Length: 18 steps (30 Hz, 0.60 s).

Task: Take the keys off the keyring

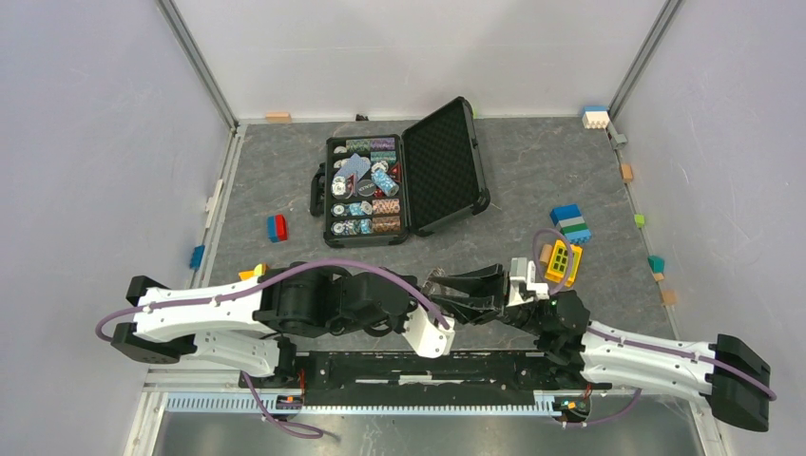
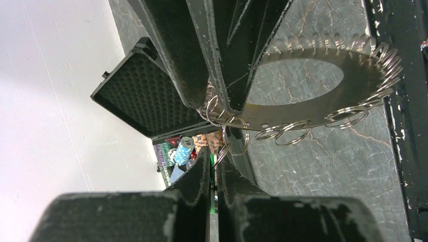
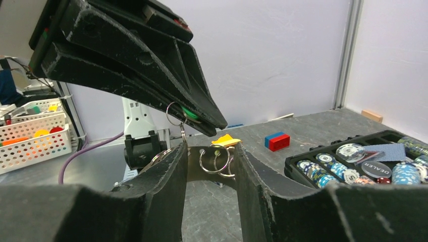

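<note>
The keyring (image 2: 353, 75) is a flat silver hoop held above the table. The keys show as small silver split rings (image 2: 290, 132) threaded through holes along its outer edge. My right gripper (image 3: 211, 151) is part open across the hoop's band (image 3: 194, 164), with two small rings (image 3: 214, 160) between its fingers. My left gripper (image 2: 216, 154) is shut on the green tag (image 2: 213, 194), whose small ring (image 2: 237, 136) still hangs on the hoop. In the top view the left gripper (image 1: 489, 280) and the right gripper (image 1: 475, 309) meet near the table's front centre, hiding the hoop.
An open black case (image 1: 366, 190) of poker chips stands mid-table, its lid (image 1: 442, 166) leaning right. A red-blue block (image 1: 277, 227) lies to its left. A yellow toy (image 1: 563, 262) and stacked blocks (image 1: 570, 223) lie to the right. Small blocks line the walls.
</note>
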{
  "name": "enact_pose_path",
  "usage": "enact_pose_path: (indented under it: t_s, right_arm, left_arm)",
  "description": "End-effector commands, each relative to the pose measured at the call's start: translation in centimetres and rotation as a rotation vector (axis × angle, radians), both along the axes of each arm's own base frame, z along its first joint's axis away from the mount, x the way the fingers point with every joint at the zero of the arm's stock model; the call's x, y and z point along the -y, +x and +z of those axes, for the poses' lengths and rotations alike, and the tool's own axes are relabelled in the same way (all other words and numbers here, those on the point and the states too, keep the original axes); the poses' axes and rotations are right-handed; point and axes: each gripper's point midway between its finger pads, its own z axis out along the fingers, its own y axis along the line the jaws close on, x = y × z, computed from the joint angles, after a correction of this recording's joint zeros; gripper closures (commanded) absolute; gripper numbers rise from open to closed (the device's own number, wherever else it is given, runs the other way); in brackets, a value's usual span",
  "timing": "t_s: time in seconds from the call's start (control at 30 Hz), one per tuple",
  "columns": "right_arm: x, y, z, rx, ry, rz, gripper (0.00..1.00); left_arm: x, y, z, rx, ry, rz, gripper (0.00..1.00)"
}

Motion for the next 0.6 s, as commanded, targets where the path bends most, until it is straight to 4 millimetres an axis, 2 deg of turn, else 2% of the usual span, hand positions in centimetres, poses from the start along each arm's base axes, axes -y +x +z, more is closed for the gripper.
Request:
enact_pose_path:
  t_s: [0.0,0.23,0.57]
  right_arm:
    - [0.9,0.7,1.9,0.029,0.03,-0.064,0.55]
    - [2.0,1.4,1.1,0.044,-0.026,-0.13,0.5]
    - [1.7,0.2,1.1,-0.025,0.007,-0.044,0.25]
  left_arm:
    - [0.7,0.2,2.1,-0.004,-0.094,0.039,0.98]
    - [0.6,1.0,2.3,0.016,-0.1,0.107,0.98]
    - [0.4,2.2,1.8,0.024,-0.027,0.246,0.98]
